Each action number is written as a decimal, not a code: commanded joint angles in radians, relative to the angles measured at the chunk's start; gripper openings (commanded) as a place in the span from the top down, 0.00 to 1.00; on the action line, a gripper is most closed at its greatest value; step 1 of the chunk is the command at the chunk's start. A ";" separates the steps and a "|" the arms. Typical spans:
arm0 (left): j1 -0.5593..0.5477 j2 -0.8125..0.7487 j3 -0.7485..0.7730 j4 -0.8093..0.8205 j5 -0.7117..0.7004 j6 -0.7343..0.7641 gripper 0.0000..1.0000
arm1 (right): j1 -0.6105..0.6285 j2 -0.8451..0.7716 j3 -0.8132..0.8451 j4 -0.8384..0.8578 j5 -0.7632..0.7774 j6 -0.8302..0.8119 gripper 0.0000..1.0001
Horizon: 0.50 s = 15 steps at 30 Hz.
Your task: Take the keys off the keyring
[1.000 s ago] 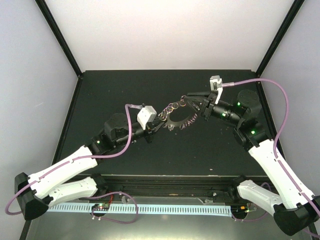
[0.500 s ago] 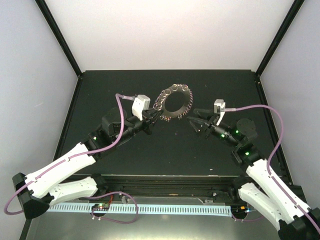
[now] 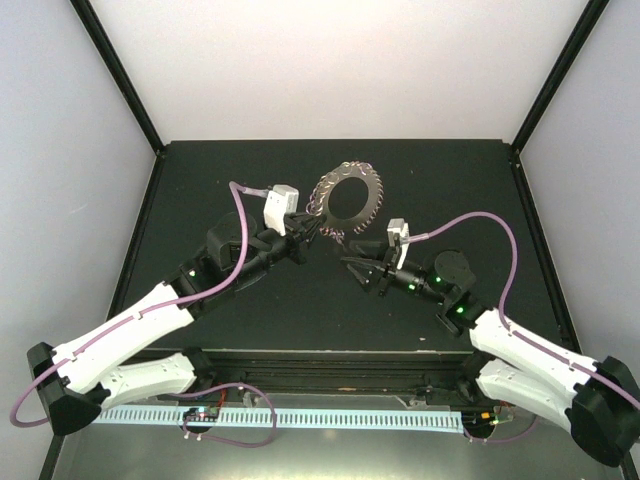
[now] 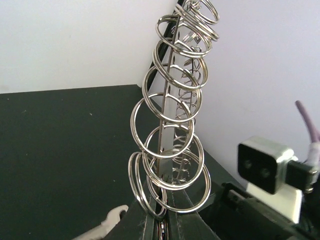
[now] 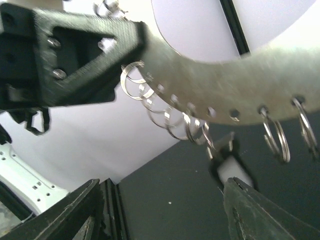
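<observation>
We hold the flat round grey metal keyring (image 3: 322, 192), fringed with small wire loops (image 4: 150, 117), up off the black bench (image 3: 200, 180), over the middle of its far half. The left jaws are clamped shut on the ring's lower rim, so the plate stands upright. The right jaws are open and empty, just below the ring on the side of the bench's near edge, with their fingertips (image 5: 67, 215) spread either side of the hanging fringe. In the right wrist view, what looks like the tiny slim silvery-grey metal key (image 5: 220, 145) dangles from one loop under the rim, though blur keeps us from being sure.

To do this step well, we judge that the left grip should be firm and the ring steady. We then bring the right jaws squarely onto the key's head and close only when the key sits between the pads. The loops crowd together, so a careless close would likely catch one and twist the ring. Once the key is gripped, we would work it round its loop's split rather than pull straight.
</observation>
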 commanded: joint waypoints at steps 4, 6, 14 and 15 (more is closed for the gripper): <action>0.010 -0.018 0.082 0.020 0.034 -0.024 0.98 | 0.009 0.078 0.007 0.165 0.045 -0.073 0.32; 0.010 -0.021 0.082 0.018 0.038 -0.024 0.98 | 0.010 0.085 0.008 0.190 0.043 -0.070 0.32; 0.012 -0.040 0.087 0.018 0.092 -0.039 0.98 | 0.009 0.071 0.012 0.211 0.036 -0.074 0.56; 0.012 -0.042 0.087 0.022 0.103 -0.041 0.98 | 0.010 0.073 0.015 0.213 0.033 -0.073 0.57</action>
